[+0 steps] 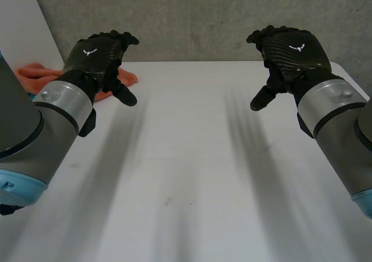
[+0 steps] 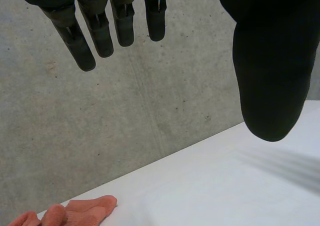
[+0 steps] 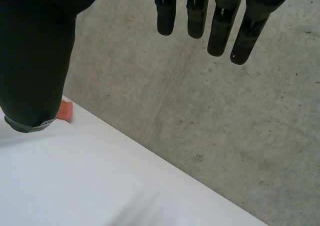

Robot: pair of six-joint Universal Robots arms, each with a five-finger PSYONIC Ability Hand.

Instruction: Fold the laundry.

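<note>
Head view: left hand (image 1: 96,54) and right hand (image 1: 289,51) hover apart over the white table (image 1: 186,157), fingers released, empty. Orange cloth (image 1: 36,76) lies behind the left hand.

The black left hand (image 1: 96,56) and black right hand (image 1: 290,50) hang empty, well apart, above the white worktop (image 1: 192,157); a crumpled orange cloth (image 1: 35,76) lies beyond the left hand.

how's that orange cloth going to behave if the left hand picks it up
Probably floppy: the orange cloth lies in soft rumpled folds on the table, so it should sag and drape when lifted. Its rounded, thick-looking folds suggest towel-like fabric, likely grippy rather than slippery. Pushed, it would likely bunch up rather than slide whole.
</note>
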